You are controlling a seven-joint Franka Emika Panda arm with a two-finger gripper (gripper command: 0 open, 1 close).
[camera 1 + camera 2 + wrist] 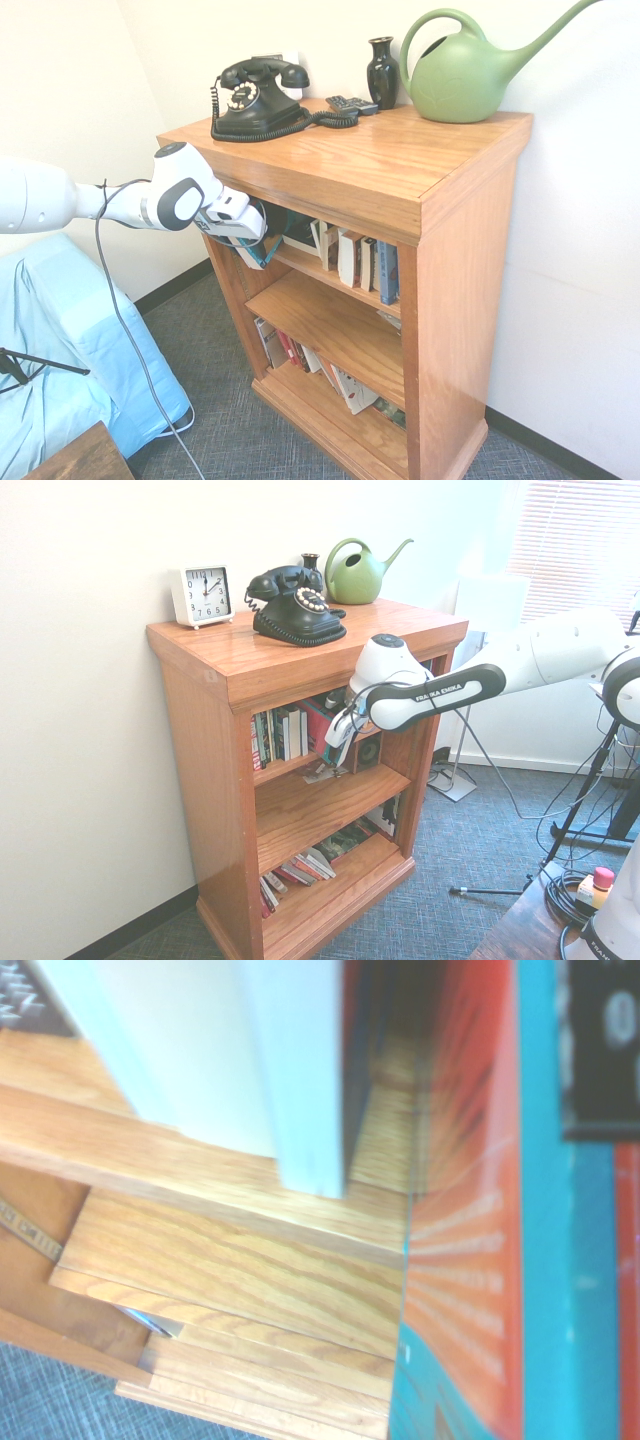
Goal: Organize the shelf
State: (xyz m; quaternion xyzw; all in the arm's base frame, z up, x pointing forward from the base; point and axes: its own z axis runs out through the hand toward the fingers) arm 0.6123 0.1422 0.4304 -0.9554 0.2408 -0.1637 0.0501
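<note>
Pale walls (80, 780), blue-gray carpet (440, 850).

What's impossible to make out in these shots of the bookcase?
- Title of the red and teal book: blurred in the wrist view.
- Spout tip of the green watering can: cut off by the first exterior view's top edge.
- Lettering on the upper-tier books: too small in the second exterior view.

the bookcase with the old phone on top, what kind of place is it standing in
Likely an office or a study: the bookcase holds rows of books, a rotary-style telephone and a white clock sit on top, and dark blue-grey carpet covers the floor.
</note>
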